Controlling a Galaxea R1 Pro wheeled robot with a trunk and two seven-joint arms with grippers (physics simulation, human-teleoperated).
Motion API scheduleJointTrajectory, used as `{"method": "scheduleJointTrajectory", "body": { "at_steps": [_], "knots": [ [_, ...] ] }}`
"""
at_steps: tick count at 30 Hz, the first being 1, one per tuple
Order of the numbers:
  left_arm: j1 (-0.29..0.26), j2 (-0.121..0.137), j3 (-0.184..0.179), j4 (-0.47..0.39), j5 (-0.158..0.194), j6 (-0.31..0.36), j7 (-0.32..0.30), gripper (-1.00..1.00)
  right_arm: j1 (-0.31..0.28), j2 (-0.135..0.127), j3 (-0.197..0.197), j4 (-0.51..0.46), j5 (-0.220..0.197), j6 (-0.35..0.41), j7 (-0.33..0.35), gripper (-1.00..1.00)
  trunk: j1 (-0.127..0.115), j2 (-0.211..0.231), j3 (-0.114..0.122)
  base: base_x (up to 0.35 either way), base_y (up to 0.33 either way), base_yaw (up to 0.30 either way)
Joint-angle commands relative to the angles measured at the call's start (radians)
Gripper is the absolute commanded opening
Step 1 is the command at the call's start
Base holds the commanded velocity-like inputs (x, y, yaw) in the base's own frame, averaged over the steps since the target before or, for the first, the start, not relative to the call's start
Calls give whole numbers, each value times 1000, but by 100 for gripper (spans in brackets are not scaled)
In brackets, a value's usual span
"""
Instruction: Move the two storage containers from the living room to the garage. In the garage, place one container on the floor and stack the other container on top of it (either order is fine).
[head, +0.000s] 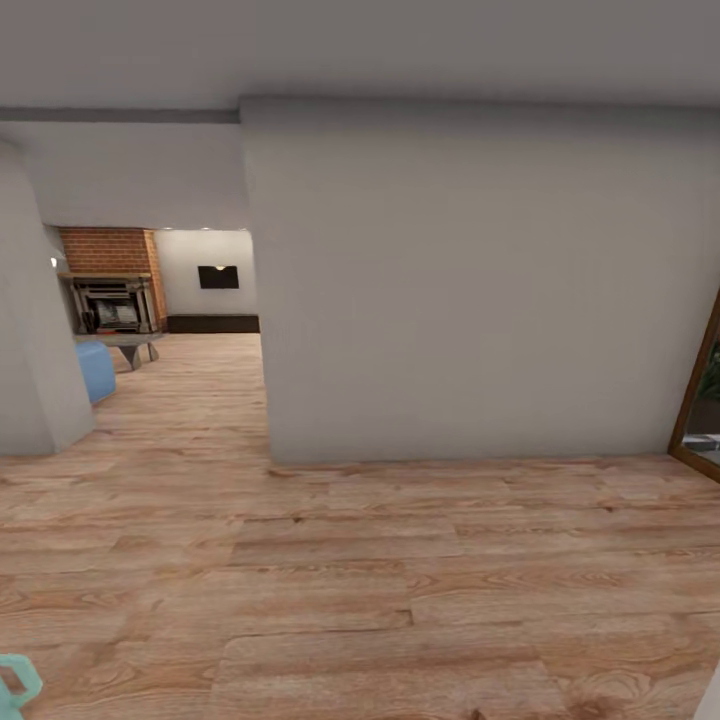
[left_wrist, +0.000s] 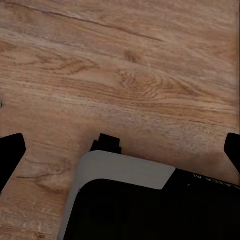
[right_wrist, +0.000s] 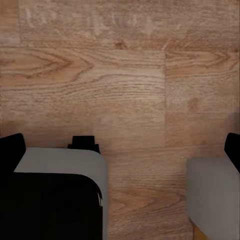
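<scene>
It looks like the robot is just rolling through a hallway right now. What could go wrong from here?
1. The grey wall stands straight ahead; turning left too late toward the living room could bump its corner.
2. The opening is narrow, with a blue seat at its left edge, so the base might clip it.
3. A wood-framed panel leans in at the right, a hazard if the robot swings wide.

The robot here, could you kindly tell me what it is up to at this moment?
It is on the move and carrying nothing. The head view shows a plain grey wall ahead across a wood-plank floor, and through an opening on the left lies the living room with its brick fireplace, a black TV and something blue. Both wrist views look down at bare planks. The left tool and right tool are open and empty.
</scene>
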Motion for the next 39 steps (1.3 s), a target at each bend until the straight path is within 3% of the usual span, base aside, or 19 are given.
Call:
{"method": "scheduleJointTrajectory", "body": {
  "at_steps": [1,32,39],
  "knots": [
    [-1,0,-9,0,8,0,2,100,-1,0,6,2,2,-4,-4,100,1,-1,-1,323,0,0],
    [-1,0,-8,0,8,0,2,100,-1,1,5,2,-2,-3,-4,100,1,-1,-1,323,0,31],
    [-1,0,-8,0,8,0,2,100,-1,2,5,2,-3,-3,-4,100,1,-1,-1,323,0,223]
  ]
}}
